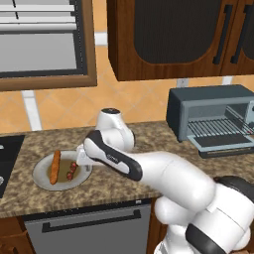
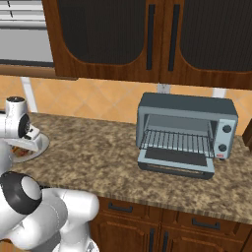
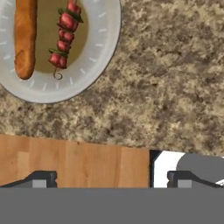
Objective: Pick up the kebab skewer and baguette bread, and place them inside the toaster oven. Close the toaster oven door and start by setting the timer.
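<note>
A white plate [image 3: 98,52] on the speckled counter holds the baguette bread [image 3: 25,37] and, beside it, the kebab skewer [image 3: 64,35] with red meat chunks. My gripper [image 3: 111,181] is open and holds nothing, hovering above the counter just off the plate's rim. From the left base view, baguette [image 1: 54,167] and skewer [image 1: 72,170] lie on the plate [image 1: 42,178], with my hand [image 1: 82,158] at its right edge. The toaster oven [image 2: 184,128] stands far to the right. Its door [image 2: 176,162] is dropped open, showing the wire rack.
A stovetop [image 1: 7,158] borders the plate on the left. Dark wood wall cabinets [image 1: 173,34] hang above the counter [image 2: 93,157], and a framed window [image 1: 39,39] sits at upper left. My own arm spans the counter between plate and oven.
</note>
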Tool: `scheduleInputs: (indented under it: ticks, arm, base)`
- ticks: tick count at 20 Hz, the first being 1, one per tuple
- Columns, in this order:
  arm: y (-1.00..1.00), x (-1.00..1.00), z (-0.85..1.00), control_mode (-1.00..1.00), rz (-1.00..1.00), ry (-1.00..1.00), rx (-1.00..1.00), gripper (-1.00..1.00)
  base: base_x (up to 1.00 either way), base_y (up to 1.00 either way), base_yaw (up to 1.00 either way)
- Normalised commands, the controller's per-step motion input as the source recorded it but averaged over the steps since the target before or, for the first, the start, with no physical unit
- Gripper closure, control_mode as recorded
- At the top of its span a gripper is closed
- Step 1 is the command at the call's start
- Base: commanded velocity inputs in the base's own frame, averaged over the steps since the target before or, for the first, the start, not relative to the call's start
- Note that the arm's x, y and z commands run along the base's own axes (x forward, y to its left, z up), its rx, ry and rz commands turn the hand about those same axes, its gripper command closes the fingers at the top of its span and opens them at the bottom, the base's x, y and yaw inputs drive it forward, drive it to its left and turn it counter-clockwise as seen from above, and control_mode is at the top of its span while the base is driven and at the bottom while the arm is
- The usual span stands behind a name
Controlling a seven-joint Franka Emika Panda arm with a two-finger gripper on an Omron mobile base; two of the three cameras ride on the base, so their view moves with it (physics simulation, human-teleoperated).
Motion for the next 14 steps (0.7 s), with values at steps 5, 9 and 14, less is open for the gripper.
scheduleInputs:
  ticks: [5, 9, 14]
  arm:
    - [0.27, 0.3, -0.16, -1.0, 0.0, 0.21, -0.03, -1.0]
    - [0.47, 0.29, -0.2, -1.0, 0.01, 0.09, -0.1, -1.0]
    - [0.47, 0.27, -0.18, -1.0, 0.02, 0.05, -0.15, -1.0]
  base:
    - [0.0, 0.0, 0.0]
    - [0.0, 0.0, 0.0]
    - [0.0, 0.0, 0.0]
